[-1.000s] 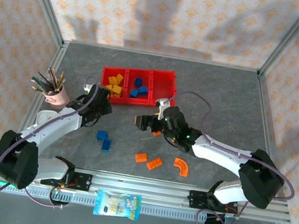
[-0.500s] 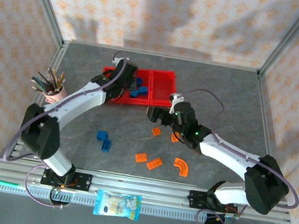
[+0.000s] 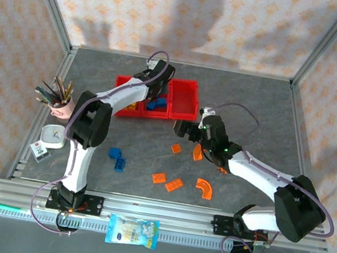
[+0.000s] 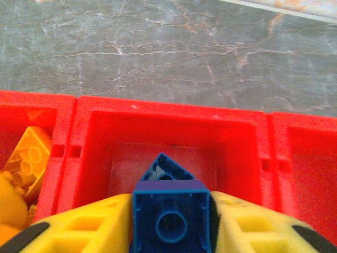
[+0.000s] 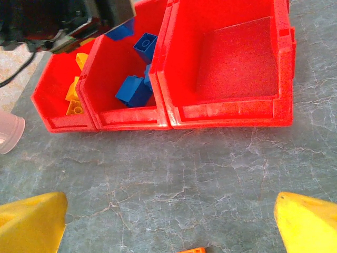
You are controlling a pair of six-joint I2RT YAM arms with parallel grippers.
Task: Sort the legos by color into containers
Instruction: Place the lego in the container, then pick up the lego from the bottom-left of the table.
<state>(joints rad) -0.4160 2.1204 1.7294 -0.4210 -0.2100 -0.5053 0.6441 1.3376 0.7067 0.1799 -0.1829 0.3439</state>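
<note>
The containers are three joined red bins [image 3: 188, 83]. My left gripper [image 3: 152, 85] hangs over the middle bin [image 4: 174, 108], shut on a blue lego [image 4: 171, 221] that fills the gap between its yellow fingers [image 4: 84, 229]. The right wrist view shows that gripper [image 5: 105, 16] and its blue brick [image 5: 120, 30] above the bin's back. Blue legos [image 5: 134, 89] lie in the middle bin, yellow ones [image 5: 73, 95] in the left bin, and the right bin [image 5: 226, 113] holds nothing. My right gripper [image 3: 184, 129] stands open over bare table [image 5: 168, 221] in front of the bins.
Orange legos [image 3: 174, 184], one a curved arc [image 3: 204, 188], and two blue ones [image 3: 118, 159] lie loose on the near table. A pink pen cup [image 3: 64, 107] and a small white object [image 3: 53, 136] stand at the left. A snack packet [image 3: 133, 230] lies on the front rail.
My left arm swung from the table left of the bins up and over the middle bin, carrying the blue lego. My right gripper drifted a little right and back.
</note>
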